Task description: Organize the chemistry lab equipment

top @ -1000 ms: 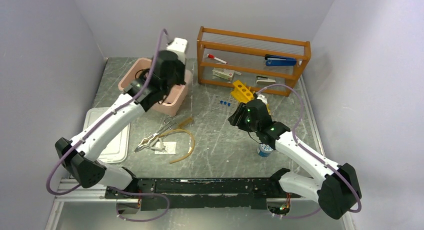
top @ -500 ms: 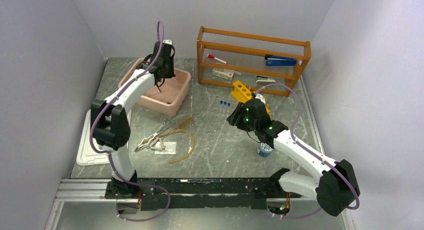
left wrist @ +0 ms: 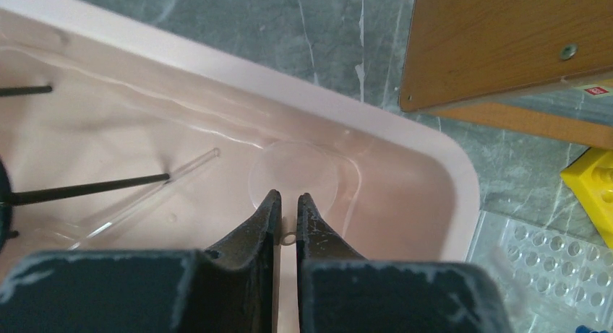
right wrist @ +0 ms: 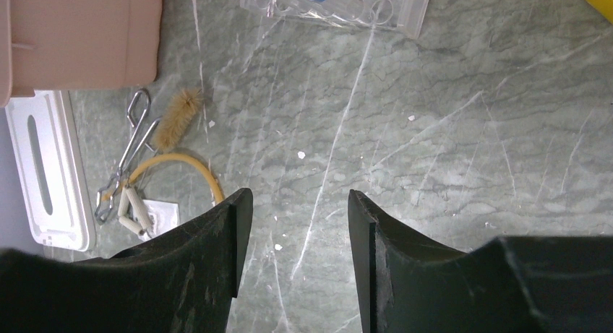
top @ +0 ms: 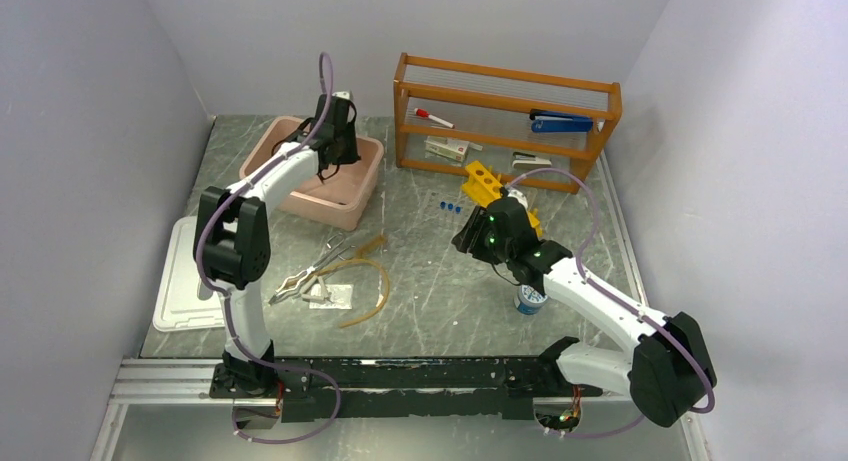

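Pink tub (left wrist: 405, 127) holds the glass rod (left wrist: 155, 187); my left end effector (left wrist: 286, 197), pressed together, holding another thin glass rod, has swung farther in; tongs (top: 305, 278) next.

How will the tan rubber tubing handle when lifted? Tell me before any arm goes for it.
Probably floppy: the tan rubber tubing lies in a loose curve, so its ends would likely sag from a single grip. It looks thin, so likely light. One end lies right by the metal tongs, so it may snag them.
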### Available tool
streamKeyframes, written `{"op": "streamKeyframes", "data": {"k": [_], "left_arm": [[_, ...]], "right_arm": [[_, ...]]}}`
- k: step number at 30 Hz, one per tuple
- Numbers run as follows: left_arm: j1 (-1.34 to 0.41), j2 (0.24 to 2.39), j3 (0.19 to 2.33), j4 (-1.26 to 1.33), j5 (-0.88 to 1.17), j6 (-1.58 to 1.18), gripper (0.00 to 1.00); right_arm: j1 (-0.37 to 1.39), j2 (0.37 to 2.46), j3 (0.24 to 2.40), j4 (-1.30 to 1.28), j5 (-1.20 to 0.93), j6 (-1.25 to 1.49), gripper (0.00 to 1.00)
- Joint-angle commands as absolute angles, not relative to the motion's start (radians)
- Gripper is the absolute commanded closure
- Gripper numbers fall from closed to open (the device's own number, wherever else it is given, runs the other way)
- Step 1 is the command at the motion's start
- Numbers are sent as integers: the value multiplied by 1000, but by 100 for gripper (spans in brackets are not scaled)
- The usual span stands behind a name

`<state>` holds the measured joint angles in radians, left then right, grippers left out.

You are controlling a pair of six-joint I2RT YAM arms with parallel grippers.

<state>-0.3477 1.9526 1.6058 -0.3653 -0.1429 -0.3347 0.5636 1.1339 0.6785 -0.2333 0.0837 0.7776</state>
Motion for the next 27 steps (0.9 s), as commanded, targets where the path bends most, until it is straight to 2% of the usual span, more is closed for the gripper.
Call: {"op": "streamKeyframes", "data": {"k": [1,11,21,27], "left_arm": [[-344,1964,1567,-268,-108,-369,86],[-344,1928,1587,-304,-127,-355,56],[-344,1802,1620,-385,-77,-331,42],[-344,1631,1522,-442,-37,-311,34]], "right_arm": [[555,1141,695,-217,74,776,45],[554,1126,695,-216,68,776,45],[555,1121,700,-210,52,757,45],[558,1148,713,-182,6,671,45]]}}
